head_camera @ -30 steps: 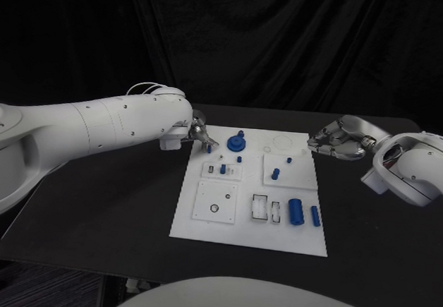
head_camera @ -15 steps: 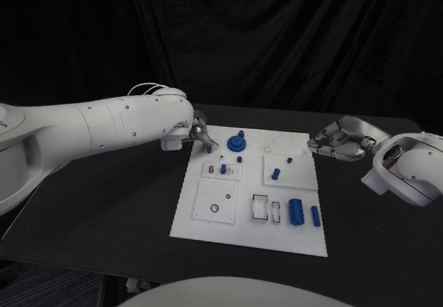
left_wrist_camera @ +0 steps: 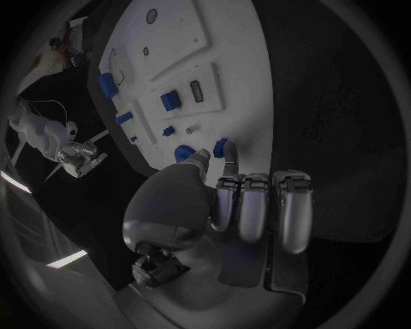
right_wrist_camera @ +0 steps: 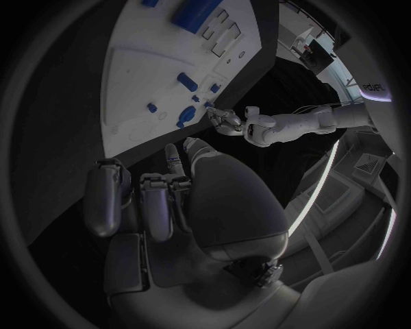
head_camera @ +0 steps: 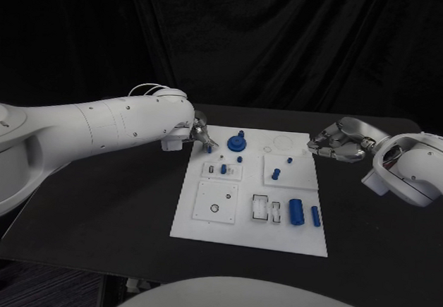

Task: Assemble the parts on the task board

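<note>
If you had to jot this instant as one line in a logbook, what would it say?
left hand: hovers over a small blue part at the task board's far left corner | right hand: fingers curled, holds nothing, off the board's far right edge

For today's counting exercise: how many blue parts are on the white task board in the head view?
9: knob, stud and small piece far-centre; small part by the left hand; peg left of centre; pin and post right; cylinder, bar near-right. The left hand may hide more.
</note>
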Controlling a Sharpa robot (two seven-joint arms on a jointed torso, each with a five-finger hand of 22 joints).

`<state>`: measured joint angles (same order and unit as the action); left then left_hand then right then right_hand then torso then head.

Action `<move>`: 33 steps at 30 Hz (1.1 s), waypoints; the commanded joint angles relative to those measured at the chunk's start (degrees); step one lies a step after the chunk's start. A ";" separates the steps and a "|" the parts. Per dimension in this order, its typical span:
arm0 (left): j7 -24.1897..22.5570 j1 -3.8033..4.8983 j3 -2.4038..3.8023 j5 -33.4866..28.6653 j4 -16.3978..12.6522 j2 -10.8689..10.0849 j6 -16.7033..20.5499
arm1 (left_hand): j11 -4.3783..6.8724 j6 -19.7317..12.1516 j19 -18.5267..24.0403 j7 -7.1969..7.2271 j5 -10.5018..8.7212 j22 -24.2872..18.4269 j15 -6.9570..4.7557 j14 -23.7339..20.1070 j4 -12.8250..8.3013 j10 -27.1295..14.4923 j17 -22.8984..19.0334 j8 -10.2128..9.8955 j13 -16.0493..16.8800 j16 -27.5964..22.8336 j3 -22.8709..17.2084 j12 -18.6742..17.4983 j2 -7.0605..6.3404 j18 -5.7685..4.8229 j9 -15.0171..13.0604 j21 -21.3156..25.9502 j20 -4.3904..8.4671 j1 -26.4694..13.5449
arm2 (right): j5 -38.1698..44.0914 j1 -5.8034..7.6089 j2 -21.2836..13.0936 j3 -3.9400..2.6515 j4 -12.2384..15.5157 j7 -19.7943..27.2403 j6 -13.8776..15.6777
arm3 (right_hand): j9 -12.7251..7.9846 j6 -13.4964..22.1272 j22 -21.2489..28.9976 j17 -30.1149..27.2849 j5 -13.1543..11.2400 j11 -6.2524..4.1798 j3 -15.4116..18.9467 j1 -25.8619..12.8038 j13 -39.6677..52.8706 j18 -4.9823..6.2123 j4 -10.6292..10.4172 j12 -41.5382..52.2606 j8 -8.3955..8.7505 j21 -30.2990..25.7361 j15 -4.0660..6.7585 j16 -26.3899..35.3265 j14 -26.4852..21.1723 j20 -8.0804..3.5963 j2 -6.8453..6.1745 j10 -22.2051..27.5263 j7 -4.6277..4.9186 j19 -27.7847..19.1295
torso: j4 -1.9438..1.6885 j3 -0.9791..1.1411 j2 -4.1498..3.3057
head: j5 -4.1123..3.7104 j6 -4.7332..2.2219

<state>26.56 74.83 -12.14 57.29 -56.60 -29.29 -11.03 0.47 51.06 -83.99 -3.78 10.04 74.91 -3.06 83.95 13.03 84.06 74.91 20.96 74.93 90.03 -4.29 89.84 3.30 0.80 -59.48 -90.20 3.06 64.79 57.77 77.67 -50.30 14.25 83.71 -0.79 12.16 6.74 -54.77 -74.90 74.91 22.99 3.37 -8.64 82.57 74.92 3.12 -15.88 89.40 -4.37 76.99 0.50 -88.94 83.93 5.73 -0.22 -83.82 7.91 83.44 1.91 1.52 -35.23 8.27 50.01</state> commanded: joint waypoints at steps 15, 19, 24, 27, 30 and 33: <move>-0.10 -0.32 0.06 0.09 0.30 0.23 0.15 | -0.72 -2.91 -6.01 -0.32 1.27 15.09 0.73 6.05 -1.16 5.94 15.09 1.54 15.07 -0.03 -0.24 0.16 0.51 -0.80 -3.51 0.20 -0.44 1.03 | 0.27 -0.15 0.02 -0.05 -0.05 -2.13 -1.72 | -0.12 -0.21 -10.57 12.78 0.55 0.09 -0.53 0.83 13.54 0.30 0.05 -0.27 0.38 -0.59 -0.05 0.53 5.16 -0.01 0.01 -4.67 0.15 -0.62 | 0.00 0.01 -0.01 | 0.17 -0.01; -0.06 -0.36 0.06 0.09 0.31 0.18 -0.03 | -0.73 -3.53 -6.01 -0.33 2.64 15.09 0.73 6.05 -1.42 5.94 15.09 1.93 15.07 -0.03 -0.47 0.16 0.57 -0.80 -4.48 0.20 -0.45 1.23 | 0.27 -0.15 0.09 -0.05 -0.14 -2.13 -1.73 | -0.13 -0.17 -10.47 12.57 0.71 0.11 -0.64 0.96 13.25 0.37 0.10 -0.43 0.40 -0.90 -0.06 0.67 5.07 0.00 -0.03 -4.40 0.17 -0.78 | 0.01 -0.01 -0.01 | 0.19 -0.01; -0.19 -0.39 0.06 0.09 0.35 0.14 -0.18 | -0.73 -4.34 -6.01 -0.32 5.11 15.09 0.73 6.05 -1.77 5.94 15.09 2.27 15.07 -0.03 -1.03 0.16 0.60 -0.80 -5.58 0.20 -0.45 1.56 | 0.27 -0.15 0.15 -0.05 -0.22 -1.95 -1.47 | -0.14 -0.16 -10.45 12.50 0.87 0.12 -0.78 1.11 13.22 0.38 0.14 -0.45 0.41 -0.96 -0.07 0.72 5.04 0.01 -0.05 -4.36 0.19 -0.82 | -0.01 0.00 0.00 | 0.14 -0.01; -0.31 -0.40 0.06 0.09 0.35 0.13 -0.23 | -0.71 -4.70 -6.01 -0.30 6.59 15.09 0.72 6.05 -1.97 5.94 15.09 2.36 15.07 -0.03 -1.52 0.16 0.62 -0.80 -6.07 0.20 -0.45 1.79 | 0.27 -0.15 0.17 -0.05 -0.25 -1.93 -1.45 | -0.14 -0.16 -10.45 12.50 0.87 0.12 -0.78 1.11 13.22 0.38 0.14 -0.45 0.41 -0.96 -0.07 0.72 5.04 0.01 -0.05 -4.36 0.19 -0.82 | -0.01 0.00 -0.01 | 0.13 -0.01; -0.43 -0.41 0.06 0.09 0.37 0.13 -0.26 | -0.67 -4.81 -6.01 -0.23 7.48 15.09 0.70 6.05 -2.22 5.94 15.09 2.42 15.07 -0.03 -2.05 0.16 0.64 -0.80 -6.36 0.20 -0.43 2.11 | 0.27 -0.15 0.16 -0.05 -0.28 -1.98 -1.52 | -0.14 -0.17 -10.43 12.42 0.99 0.12 -0.88 1.22 13.16 0.40 0.18 -0.49 0.40 -1.04 -0.08 0.78 5.01 0.02 -0.06 -4.30 0.19 -0.86 | 0.00 0.00 0.00 | 0.15 -0.01; -0.57 -0.42 0.06 0.08 0.38 0.11 -0.30 | -0.58 -4.84 -6.01 -0.12 8.35 15.09 0.65 6.05 -2.62 5.94 15.09 2.51 15.07 -0.03 -2.84 0.16 0.66 -0.80 -6.66 0.20 -0.39 2.57 | 0.27 -0.15 0.16 -0.05 -0.31 -2.08 -1.63 | -0.14 -0.17 -10.43 12.42 0.99 0.12 -0.88 1.22 13.16 0.40 0.18 -0.49 0.40 -1.04 -0.08 0.78 5.01 0.02 -0.06 -4.30 0.19 -0.86 | 0.00 0.01 0.00 | 0.18 -0.01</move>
<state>26.64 74.55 -12.13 57.30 -56.25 -29.22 -11.01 0.06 46.57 -83.98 -3.99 18.00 74.91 -2.65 83.95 10.45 84.04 74.91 23.08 74.93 90.03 -6.74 89.84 4.05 0.80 -66.03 -90.20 3.06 66.84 57.77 77.66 -50.13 14.25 83.44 -1.86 10.98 6.65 -54.77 -74.95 74.91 23.93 3.37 -9.11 83.27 74.91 3.11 -15.73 89.17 -4.17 76.21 0.50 -88.52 83.93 5.74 -0.45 -83.82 7.91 83.03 1.90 1.52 -35.24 8.40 50.01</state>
